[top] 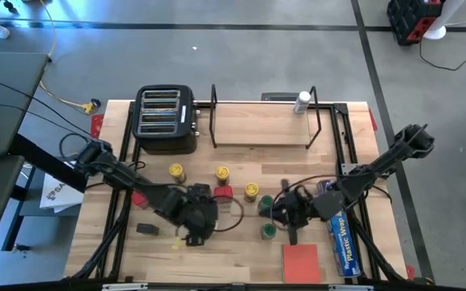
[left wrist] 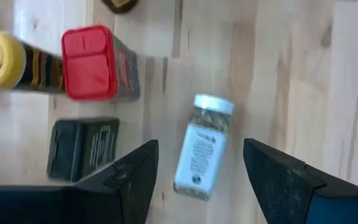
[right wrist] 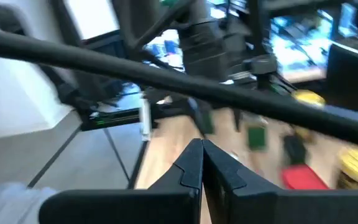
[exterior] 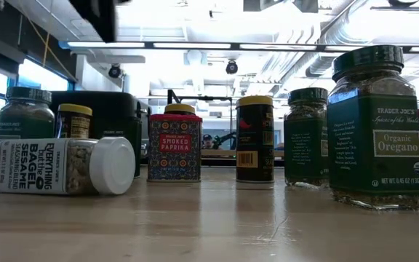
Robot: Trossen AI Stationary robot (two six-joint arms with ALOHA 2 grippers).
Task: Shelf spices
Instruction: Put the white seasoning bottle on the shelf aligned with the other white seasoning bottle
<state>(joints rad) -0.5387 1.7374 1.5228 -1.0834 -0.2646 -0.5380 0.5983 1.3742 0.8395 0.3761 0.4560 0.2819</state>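
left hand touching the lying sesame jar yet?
Apart. The left wrist view shows the left hand open, its fingers either side of the lying bagel sesame jar with bare wood between.

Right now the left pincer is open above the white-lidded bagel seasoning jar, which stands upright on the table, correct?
Not quite. The bagel seasoning jar lies on its side, as the left wrist and low views show. The left pincer is indeed open above it.

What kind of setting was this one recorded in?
Probably a robotics lab staging a kitchen counter: a wooden table on bare concrete floor, exposed ceiling ducts and lights in the low view, plus a toaster and Trader Joe's spice jars.
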